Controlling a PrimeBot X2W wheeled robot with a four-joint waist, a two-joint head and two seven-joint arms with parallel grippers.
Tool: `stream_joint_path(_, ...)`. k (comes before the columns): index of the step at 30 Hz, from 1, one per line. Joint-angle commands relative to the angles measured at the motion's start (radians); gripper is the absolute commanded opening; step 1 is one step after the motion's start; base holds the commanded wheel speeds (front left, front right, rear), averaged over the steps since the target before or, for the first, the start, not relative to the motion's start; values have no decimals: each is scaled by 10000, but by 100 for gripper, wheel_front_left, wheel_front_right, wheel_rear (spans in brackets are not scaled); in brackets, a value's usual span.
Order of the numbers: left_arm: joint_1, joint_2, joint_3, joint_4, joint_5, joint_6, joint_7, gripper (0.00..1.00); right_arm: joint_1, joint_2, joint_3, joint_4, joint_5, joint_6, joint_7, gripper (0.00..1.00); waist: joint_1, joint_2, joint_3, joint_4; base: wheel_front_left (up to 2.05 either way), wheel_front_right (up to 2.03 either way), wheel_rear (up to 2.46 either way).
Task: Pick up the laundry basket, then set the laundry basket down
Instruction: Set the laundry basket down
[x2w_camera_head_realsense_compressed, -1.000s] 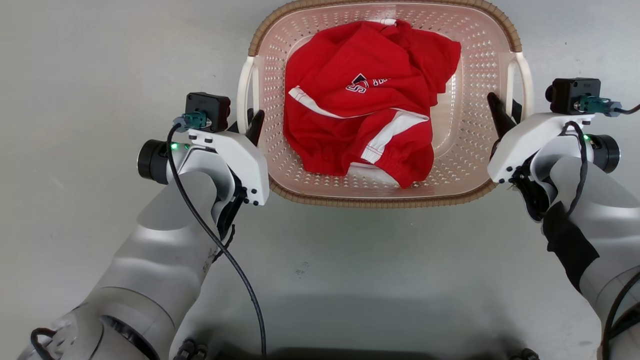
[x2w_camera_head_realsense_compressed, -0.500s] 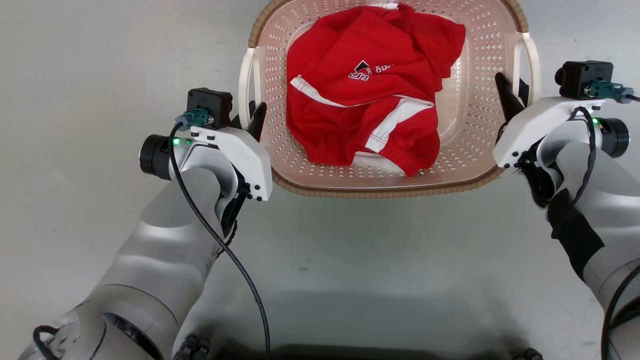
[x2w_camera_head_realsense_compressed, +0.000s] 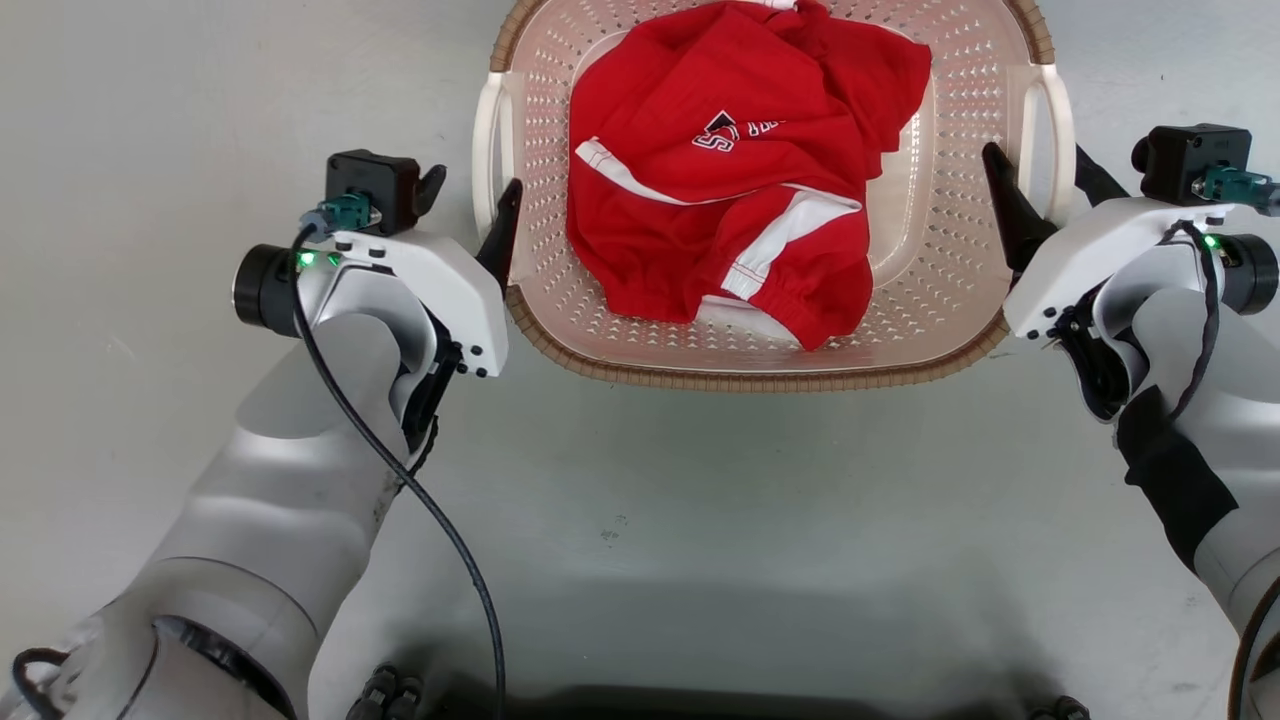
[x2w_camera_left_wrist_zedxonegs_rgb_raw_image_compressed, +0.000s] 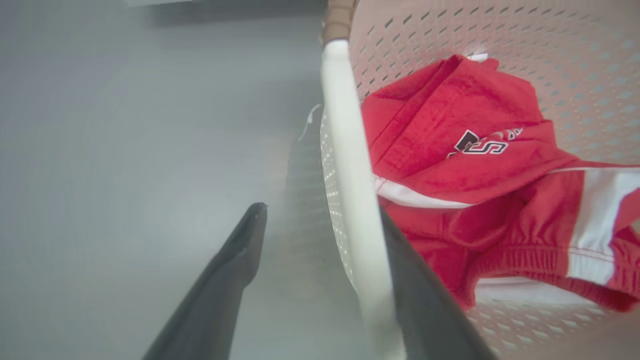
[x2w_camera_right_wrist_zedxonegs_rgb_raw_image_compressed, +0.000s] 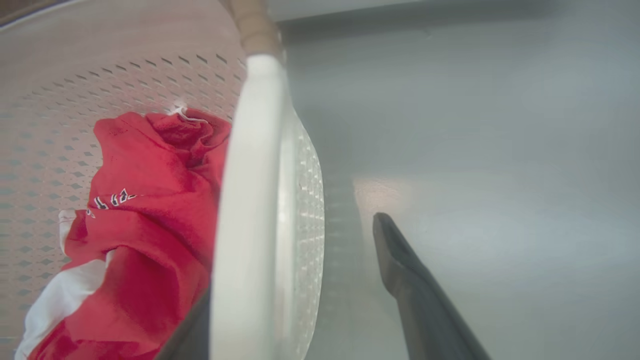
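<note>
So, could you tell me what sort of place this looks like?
Likely a laundry area, though it could be a test room: a basket holding a red garment sits on a smooth grey table.

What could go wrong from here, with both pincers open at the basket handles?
1. The left pincer straddles the left handle of the laundry basket, and the right pincer straddles the right handle. Pulling away sideways would likely hook the handles and drag or tip the basket.
2. In the left wrist view, the red garment lies close to the left pincer's inner finger and might snag on withdrawal.
</note>
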Motion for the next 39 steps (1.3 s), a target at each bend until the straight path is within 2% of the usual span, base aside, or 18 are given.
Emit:
stream_joint_path(1,0,632,306,-40,78,126,-132,100,653,-218,139,-75,85,-92,-82,100,-1,0,-1,-8,0,0,0)
stream_joint_path(10,279,661,1216,-542,672,107,-134,100,665,-218,584,-487,512,-92,-53,100,-1,0,-5,-29,0,0,0)
stream_joint_path(22,507,486,2001,-350,1308,-9,-135,100,665,-218,1200,-1301,1274,-92,-39,100,-1,0,-14,-44,0,0,0)
stream_joint_path(39,735,383,2698,-301,2028,-161,-135,100,518,-218,1534,-1153,1538,-92,-127,100,-1,0,-325,-119,0,0,0)
